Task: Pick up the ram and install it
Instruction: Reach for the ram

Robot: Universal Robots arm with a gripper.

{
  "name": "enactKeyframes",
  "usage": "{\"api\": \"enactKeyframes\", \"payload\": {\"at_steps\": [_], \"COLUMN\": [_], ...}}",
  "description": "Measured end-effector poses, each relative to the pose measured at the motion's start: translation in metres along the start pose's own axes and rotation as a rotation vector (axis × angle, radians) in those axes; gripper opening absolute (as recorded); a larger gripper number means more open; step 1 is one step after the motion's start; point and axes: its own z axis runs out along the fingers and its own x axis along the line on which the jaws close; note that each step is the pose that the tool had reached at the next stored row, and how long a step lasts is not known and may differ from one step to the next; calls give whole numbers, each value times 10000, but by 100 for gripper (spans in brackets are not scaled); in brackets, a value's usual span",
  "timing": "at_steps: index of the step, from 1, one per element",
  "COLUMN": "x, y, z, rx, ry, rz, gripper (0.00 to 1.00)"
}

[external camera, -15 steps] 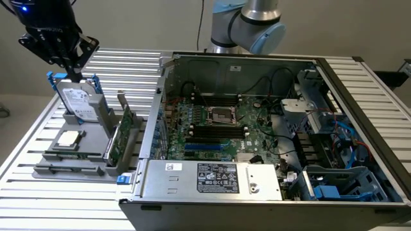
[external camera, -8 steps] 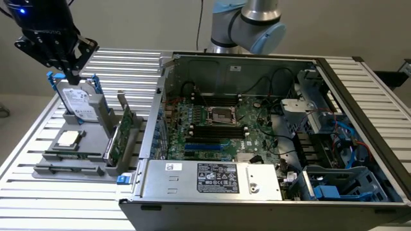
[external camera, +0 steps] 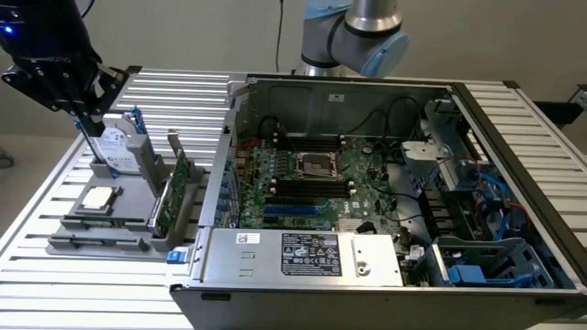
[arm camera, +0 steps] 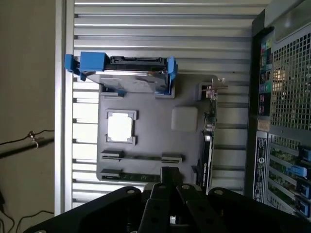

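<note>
The ram (external camera: pixel 106 221) is a thin green stick lying in a slot near the front of the grey parts tray (external camera: pixel 137 196), at the exterior view's left. In the wrist view the ram (arm camera: pixel 141 158) runs between two grey end holders. My black gripper (external camera: pixel 93 127) hangs above the tray's far end, in front of the hard drive, fingers shut and holding nothing. From the wrist camera, the gripper (arm camera: pixel 170 177) is just beyond the tray's row of stick slots. The open computer case (external camera: pixel 385 89) shows its motherboard with black memory slots (external camera: pixel 312 185) by the processor socket (external camera: pixel 317 163).
On the tray also stand a hard drive (external camera: pixel 119 148) in a blue bracket, a square silver processor chip (external camera: pixel 96 199) and an upright green expansion card (external camera: pixel 170 196). The case's power supply (external camera: pixel 303 254) sits at its front. Everything rests on a slatted metal table (external camera: pixel 73 295).
</note>
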Motion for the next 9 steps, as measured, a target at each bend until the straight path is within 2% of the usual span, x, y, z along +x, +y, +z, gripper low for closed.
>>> {"api": "enactKeyframes", "payload": {"at_steps": [9], "x": [17], "y": [-138], "z": [8], "rx": [7], "ry": [6], "rz": [-156], "gripper": [11]}}
